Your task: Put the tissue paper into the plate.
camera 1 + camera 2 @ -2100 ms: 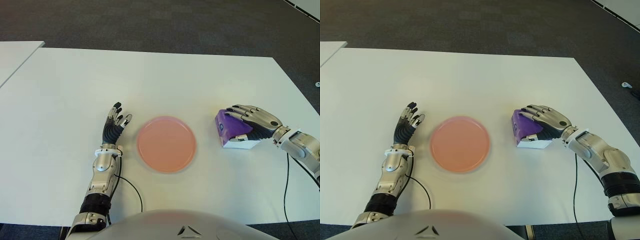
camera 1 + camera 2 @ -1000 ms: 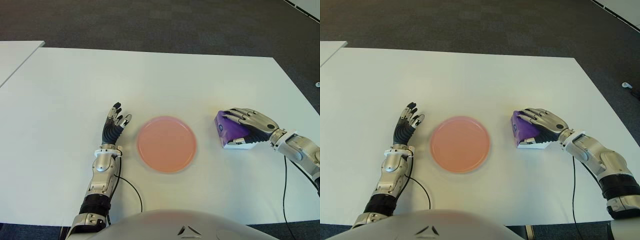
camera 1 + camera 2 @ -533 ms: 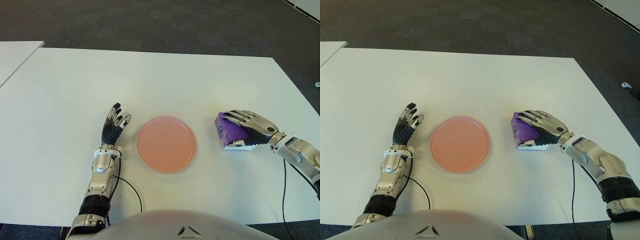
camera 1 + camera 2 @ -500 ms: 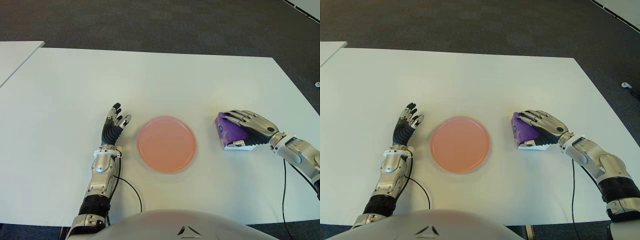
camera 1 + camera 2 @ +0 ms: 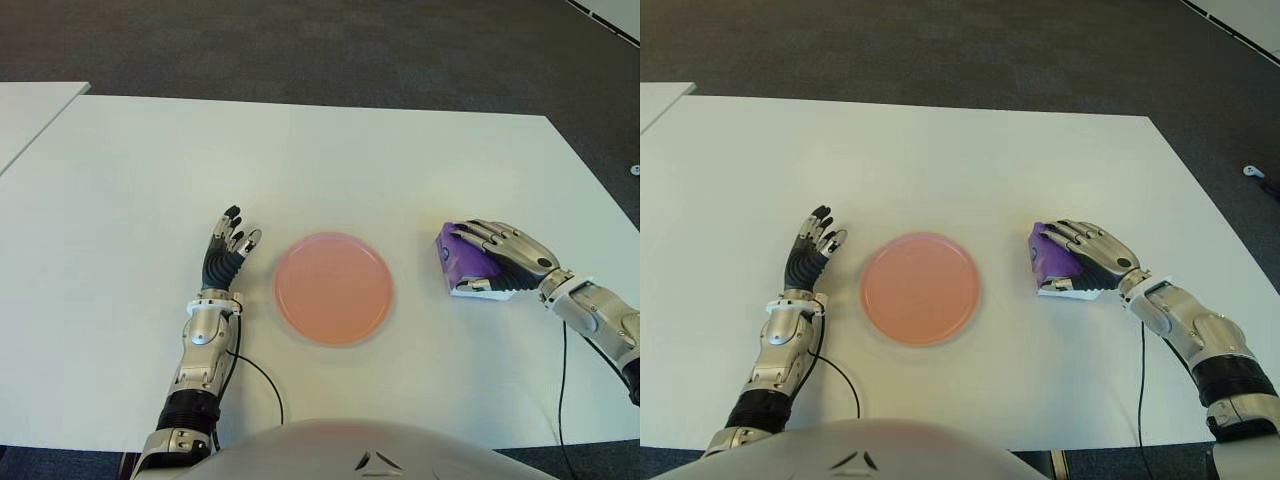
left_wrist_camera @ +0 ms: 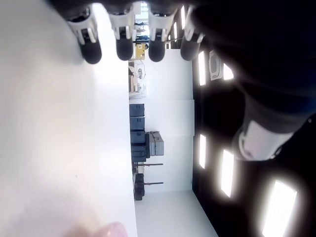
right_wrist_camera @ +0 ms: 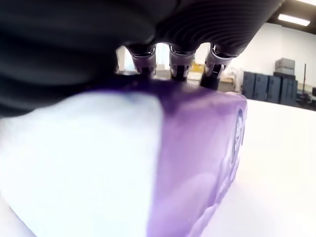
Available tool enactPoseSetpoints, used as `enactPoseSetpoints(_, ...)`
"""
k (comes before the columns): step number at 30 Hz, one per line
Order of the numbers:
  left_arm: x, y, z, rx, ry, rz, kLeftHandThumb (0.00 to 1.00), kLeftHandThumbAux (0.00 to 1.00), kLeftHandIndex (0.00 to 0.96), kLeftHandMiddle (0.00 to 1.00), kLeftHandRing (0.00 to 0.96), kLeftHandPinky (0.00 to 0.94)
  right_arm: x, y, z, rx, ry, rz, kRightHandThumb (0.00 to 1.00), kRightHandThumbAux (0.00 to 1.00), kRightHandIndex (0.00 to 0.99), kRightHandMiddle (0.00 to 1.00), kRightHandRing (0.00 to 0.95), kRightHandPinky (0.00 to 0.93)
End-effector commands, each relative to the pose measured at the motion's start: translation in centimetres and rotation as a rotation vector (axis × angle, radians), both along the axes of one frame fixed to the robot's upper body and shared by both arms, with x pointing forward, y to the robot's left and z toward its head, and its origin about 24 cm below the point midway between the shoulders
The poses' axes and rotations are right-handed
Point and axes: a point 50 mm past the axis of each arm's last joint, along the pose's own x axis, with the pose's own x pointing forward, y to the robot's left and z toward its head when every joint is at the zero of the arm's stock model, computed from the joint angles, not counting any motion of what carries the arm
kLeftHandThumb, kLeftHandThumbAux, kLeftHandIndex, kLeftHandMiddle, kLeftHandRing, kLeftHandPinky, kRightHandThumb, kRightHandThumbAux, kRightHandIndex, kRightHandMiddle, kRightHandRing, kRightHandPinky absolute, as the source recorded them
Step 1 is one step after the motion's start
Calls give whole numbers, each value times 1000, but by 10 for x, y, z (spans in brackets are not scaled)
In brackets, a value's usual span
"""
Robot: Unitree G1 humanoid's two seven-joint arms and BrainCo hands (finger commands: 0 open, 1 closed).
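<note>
My right hand (image 5: 1092, 262) is draped over the tissue paper (image 5: 1052, 264), a purple and white pack on the white tabletop (image 5: 940, 160), well to the right of the pink plate (image 5: 920, 288). In the right wrist view the fingers (image 7: 178, 63) lie along the pack's top and curl over its far edge, but the hand is still open, not closing on it. The thumb lies along the pack's near side. The pack looks down on the tabletop, not lifted. The plate is empty.

My left hand (image 5: 226, 252) shows just left of the plate, fingers spread and holding nothing.

Step in hand: secure the grip. I'd want the thumb pressed against the near side before lifting, since the wrapper looks soft and slick and could slip out. Then lift straight up, carry left, clear the plate's rim, and set it down centred.
</note>
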Motion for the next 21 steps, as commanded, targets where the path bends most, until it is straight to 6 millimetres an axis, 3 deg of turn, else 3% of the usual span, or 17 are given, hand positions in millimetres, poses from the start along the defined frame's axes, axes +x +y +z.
enactPoseSetpoints(1, -8, 3, -10, -3, 54, -1, 0, 586, 0, 0, 0, 0, -16, -7, -43, -61, 126, -43, 263, 195, 0, 0, 0, 0)
enactPoseSetpoints(21, -7, 9, -7, 8, 57, 16, 0, 581, 0, 0, 0, 0, -19, 1, -81, 37, 247, -158, 277, 190, 0, 0, 0, 0)
